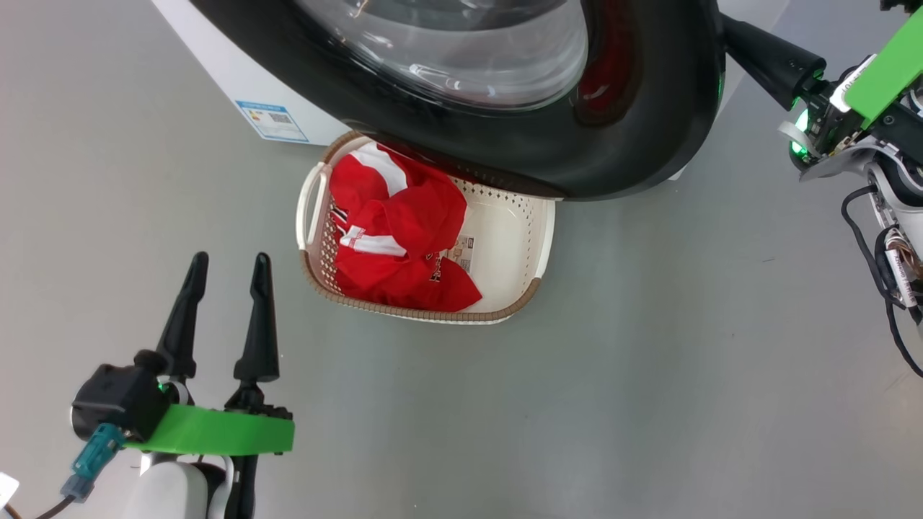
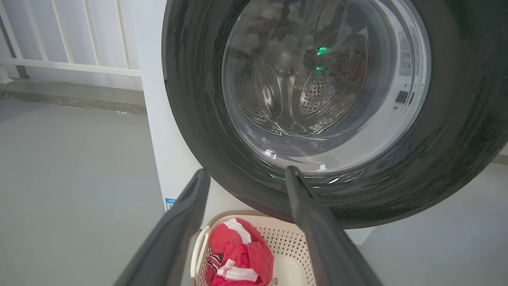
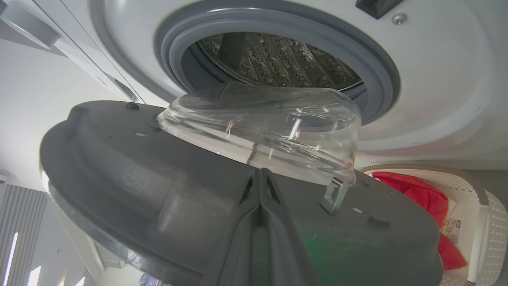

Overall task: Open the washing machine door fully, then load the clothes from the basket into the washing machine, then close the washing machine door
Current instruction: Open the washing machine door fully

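The washing machine door (image 1: pixel 634 144), glossy black with a clear bowl window, stands partly open and overhangs the far side of the basket (image 1: pixel 530 238). Red clothes (image 1: pixel 404 238) with white stripes lie in the basket's left half. My left gripper (image 1: pixel 229 263) is open and empty, well above the floor to the left of the basket; in its own view its fingers (image 2: pixel 301 198) point at the door's outer face (image 2: pixel 198 119). My right gripper (image 3: pixel 260 176) is shut, its tips against the door's inner face (image 3: pixel 139 178) just below the glass bowl (image 3: pixel 270 127). Behind the door show the washing machine (image 3: pixel 436 79) and its steel drum (image 3: pixel 278 59).
The washer's white side (image 1: pixel 216 65) carries a blue label (image 1: pixel 270 119). Grey floor (image 1: pixel 613 360) spreads in front of and to the right of the basket. A white railing (image 2: pixel 79 39) stands behind the machine. Cables (image 1: pixel 876 259) hang from my right arm.
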`<state>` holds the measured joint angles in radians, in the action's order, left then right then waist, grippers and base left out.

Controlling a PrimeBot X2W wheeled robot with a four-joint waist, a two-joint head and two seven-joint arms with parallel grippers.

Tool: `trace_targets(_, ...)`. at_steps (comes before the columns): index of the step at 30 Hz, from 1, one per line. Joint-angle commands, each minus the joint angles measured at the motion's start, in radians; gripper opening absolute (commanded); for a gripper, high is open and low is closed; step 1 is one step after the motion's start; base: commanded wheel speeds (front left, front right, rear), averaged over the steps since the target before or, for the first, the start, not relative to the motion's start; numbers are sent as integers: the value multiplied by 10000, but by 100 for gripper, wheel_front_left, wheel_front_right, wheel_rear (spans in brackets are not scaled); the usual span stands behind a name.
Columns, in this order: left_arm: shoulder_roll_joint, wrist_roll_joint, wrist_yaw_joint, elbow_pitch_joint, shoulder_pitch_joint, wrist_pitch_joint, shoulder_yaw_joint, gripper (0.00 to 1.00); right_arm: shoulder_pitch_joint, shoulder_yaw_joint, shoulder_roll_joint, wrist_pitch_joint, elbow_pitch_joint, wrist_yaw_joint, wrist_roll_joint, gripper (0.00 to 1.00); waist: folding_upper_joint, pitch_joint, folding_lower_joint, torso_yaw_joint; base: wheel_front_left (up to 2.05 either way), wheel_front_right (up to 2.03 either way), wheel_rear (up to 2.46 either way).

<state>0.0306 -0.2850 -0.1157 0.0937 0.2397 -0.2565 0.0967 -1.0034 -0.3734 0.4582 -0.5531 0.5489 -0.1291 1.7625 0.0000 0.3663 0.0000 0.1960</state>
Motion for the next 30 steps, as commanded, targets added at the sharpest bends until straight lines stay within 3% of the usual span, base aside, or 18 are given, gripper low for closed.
trace_targets(1, 196, -45, 104, -199, 57, -53, -325, 100, 12, -5, -126, -145, -265, -16, 84, 0, 0, -34, 0, -17, 0, 0, 0)
trace_targets(18, 196, 142, 70, -79, -324, -53, -598, 100, 1706, -323, -448, -1186, -1068, -16, 133, 0, 0, -870, 0, -91, 0, 0, 0)
trace_targets(30, 196, 192, 70, 87, -759, -53, -670, 100, 3195, -401, -1006, -1390, -1951, -16, 168, 0, 0, -1685, 0, 443, 0, 0, 0)
